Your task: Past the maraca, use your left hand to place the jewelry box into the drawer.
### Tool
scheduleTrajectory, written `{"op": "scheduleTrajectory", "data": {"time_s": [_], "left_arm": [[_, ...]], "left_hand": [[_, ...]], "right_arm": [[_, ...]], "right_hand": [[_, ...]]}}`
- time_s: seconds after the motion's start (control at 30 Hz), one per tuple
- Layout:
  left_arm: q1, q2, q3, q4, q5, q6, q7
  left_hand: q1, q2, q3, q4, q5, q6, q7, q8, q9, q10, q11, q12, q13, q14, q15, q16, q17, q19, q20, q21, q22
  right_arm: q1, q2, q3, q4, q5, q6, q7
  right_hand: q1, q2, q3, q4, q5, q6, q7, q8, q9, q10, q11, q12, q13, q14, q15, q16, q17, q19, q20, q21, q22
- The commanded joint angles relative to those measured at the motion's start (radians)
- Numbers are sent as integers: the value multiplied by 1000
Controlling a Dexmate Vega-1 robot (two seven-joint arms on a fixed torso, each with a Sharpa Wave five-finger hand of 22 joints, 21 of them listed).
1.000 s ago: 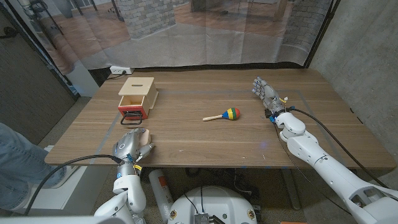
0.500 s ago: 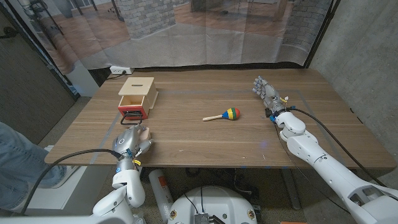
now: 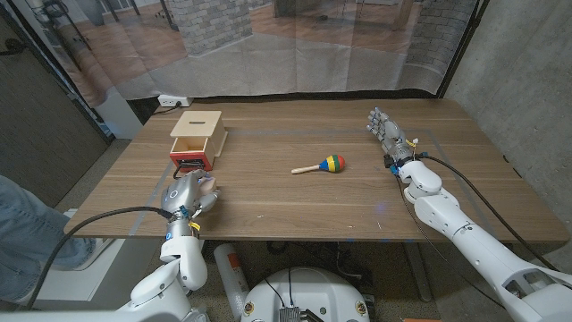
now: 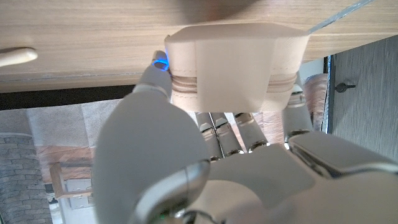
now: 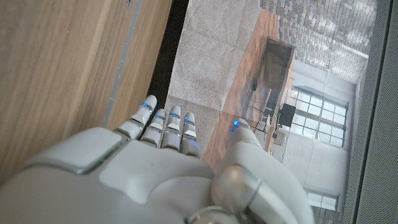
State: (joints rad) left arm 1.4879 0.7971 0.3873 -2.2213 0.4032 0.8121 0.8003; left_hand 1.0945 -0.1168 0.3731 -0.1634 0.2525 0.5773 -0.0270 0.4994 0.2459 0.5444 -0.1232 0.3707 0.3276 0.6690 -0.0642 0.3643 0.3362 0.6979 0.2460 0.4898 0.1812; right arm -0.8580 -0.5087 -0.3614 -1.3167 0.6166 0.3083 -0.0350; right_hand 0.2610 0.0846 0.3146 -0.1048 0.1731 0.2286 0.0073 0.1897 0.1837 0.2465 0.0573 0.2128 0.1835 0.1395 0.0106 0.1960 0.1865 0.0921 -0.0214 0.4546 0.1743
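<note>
My left hand [image 3: 185, 196] is near the table's front left and holds a small beige jewelry box [image 3: 208, 186]. In the left wrist view the zippered jewelry box [image 4: 236, 65] sits gripped between the thumb and the fingers [image 4: 239, 134], close to the table top. Just beyond the hand stands the wooden box [image 3: 197, 128] with its red drawer [image 3: 191, 161] and black handle facing me. The striped maraca [image 3: 325, 165] lies mid-table, to the right of the hand and the drawer. Far right, my right hand [image 3: 385, 134] holds nothing, fingers apart.
A white power strip [image 3: 172, 101] lies past the table's far left corner. A person's jeans-clad leg [image 3: 22, 224] shows beside the table's left edge. Bare wooden table [image 3: 295, 210] stretches between the two hands, except for the maraca.
My left hand has carried the jewelry box a little away from the front edge, toward the red drawer. The right hand and the maraca have stayed put.
</note>
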Motion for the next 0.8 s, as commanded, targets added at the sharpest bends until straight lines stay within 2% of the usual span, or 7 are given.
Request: {"op": "scheduleTrajectory", "data": {"time_s": [0.03,0.2,0.53,0.8], "left_arm": [[-3,4,-19,-15,-8,-29,-27],[8,11,-30,-42,-12,-27,-45],[45,32,-58,-128,11,33,-69],[78,54,-88,-170,18,34,-88]], "left_hand": [[270,251,11,1,4,10,-3,6,3,6,0,6,7,9,-37,4,8,220,-227,6,3],[269,249,13,3,4,10,-4,6,3,6,-1,4,9,9,-38,3,11,220,-228,7,3],[263,245,16,10,4,12,-2,6,2,12,1,3,14,10,-35,0,17,213,-225,7,2],[258,242,18,13,4,15,-1,6,1,17,-1,2,17,14,-36,-2,21,210,-225,8,2]], "right_arm": [[-15,-10,9,-13,1,9,-5],[-12,-10,10,-15,5,0,-5],[9,-9,3,4,1,1,13],[18,0,0,21,6,1,21]], "right_hand": [[5,8,4,-5,6,8,2,6,5,8,-4,3,3,8,0,-1,3,9,0,-2,3],[4,8,4,-5,6,8,2,6,5,10,-1,3,3,7,1,-1,3,10,-1,-4,3],[5,8,4,-6,6,9,4,6,5,10,-1,3,3,8,1,-1,3,11,0,-8,3],[5,9,5,-6,6,9,4,6,5,11,-2,3,3,9,0,-1,3,12,-2,-10,4]]}}
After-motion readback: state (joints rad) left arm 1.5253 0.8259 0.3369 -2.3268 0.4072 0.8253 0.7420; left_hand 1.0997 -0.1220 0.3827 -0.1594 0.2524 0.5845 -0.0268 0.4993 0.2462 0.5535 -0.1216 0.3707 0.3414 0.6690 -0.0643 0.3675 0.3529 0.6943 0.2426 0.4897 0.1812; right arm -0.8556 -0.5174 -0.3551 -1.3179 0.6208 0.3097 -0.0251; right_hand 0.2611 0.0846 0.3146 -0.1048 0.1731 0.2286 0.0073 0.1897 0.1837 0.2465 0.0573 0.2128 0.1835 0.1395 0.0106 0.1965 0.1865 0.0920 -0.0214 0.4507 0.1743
